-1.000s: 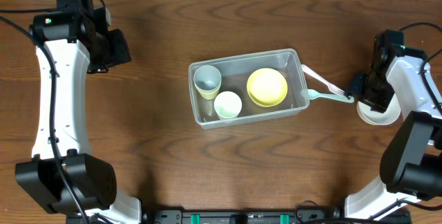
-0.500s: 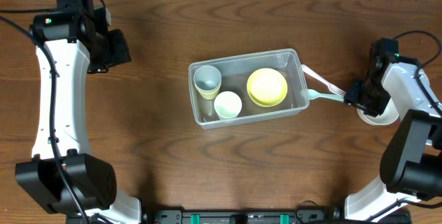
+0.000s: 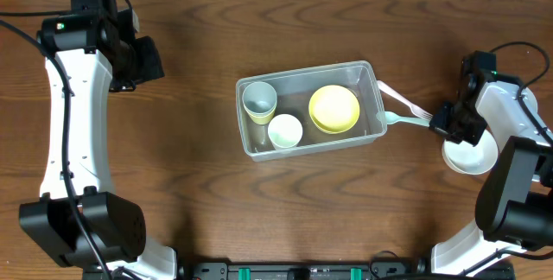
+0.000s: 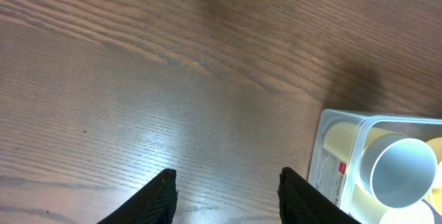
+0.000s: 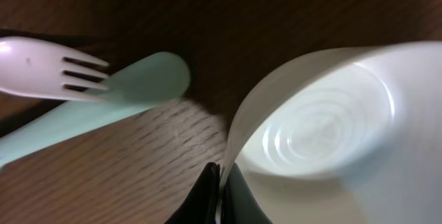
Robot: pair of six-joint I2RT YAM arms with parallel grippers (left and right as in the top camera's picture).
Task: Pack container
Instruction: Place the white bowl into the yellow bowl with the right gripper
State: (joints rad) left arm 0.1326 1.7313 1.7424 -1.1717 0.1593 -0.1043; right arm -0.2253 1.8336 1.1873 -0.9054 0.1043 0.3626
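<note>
1. Across the whole scene runs a dark wooden surface that carries everything
2. At its middle sits the clear container, slightly askew, with both arms well apart from it
3. To the right of the container is a white bowl; the right end effector is pinched closed on its rim
4. At the container's right end lies a yellow bowl
5. Over bare wood at the far left hangs the left end effector, its fingers partly open with nothing between them; a corner of the container shows at the right edge of its wrist view
6. At the container's left end stands a grey-blue cup, with a smaller white cup just beside it
7. Between the container and the white bowl lie a pale pink fork and a mint-green spoon; the fork's tines meet the spoon's handle close to the white bowl
</note>
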